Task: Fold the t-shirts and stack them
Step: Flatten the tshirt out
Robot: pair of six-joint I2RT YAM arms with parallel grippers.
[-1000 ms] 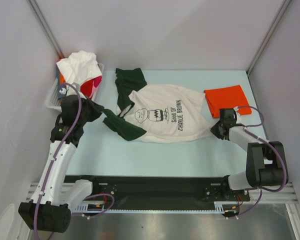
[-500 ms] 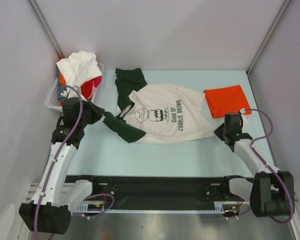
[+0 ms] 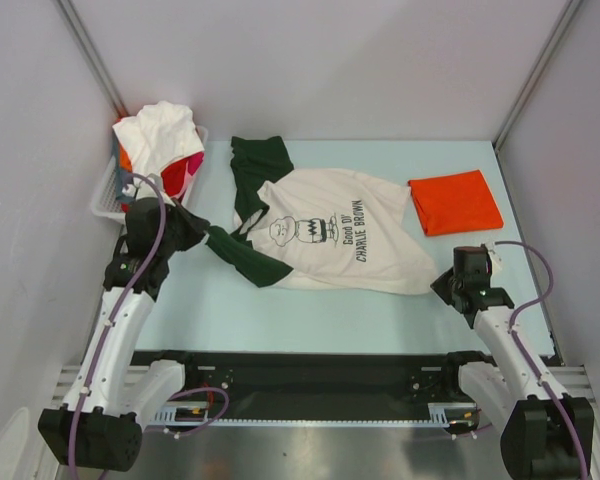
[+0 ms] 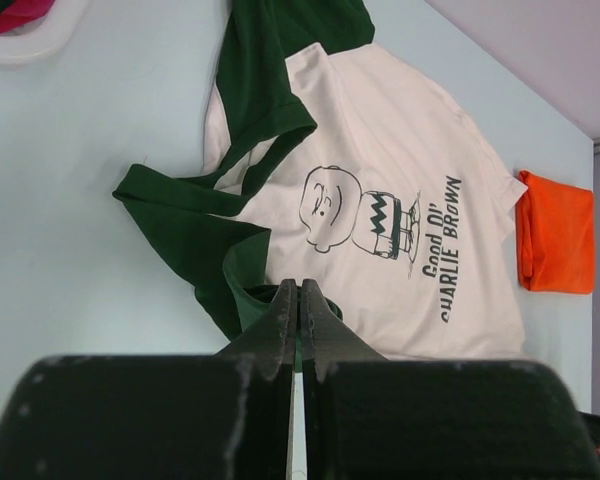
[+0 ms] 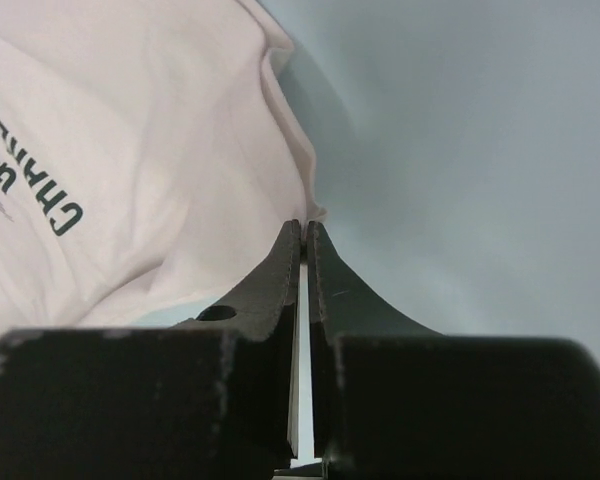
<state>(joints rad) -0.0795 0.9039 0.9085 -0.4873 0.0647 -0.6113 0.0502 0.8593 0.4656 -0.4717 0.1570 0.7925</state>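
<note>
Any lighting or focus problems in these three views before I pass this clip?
Top external: even, soft light, no glare; the print on the cream t-shirt reads clearly. Left wrist: print sharp, the left tool a dark, slightly soft silhouette. Right wrist: the right tool near-black and blurred up close, a soft shadow on the table beside the hem.

I read one print (image 3: pixel 355 232) only: "Good Ol' CHARLIE BROWN", in dark letters across the chest of the cream t-shirt (image 3: pixel 310 258), which lies toward the far edge of the table (image 3: pixel 310 320). From my right wrist view only its start, "CHAR", reads clearly. Nothing else carries legible writing.
</note>
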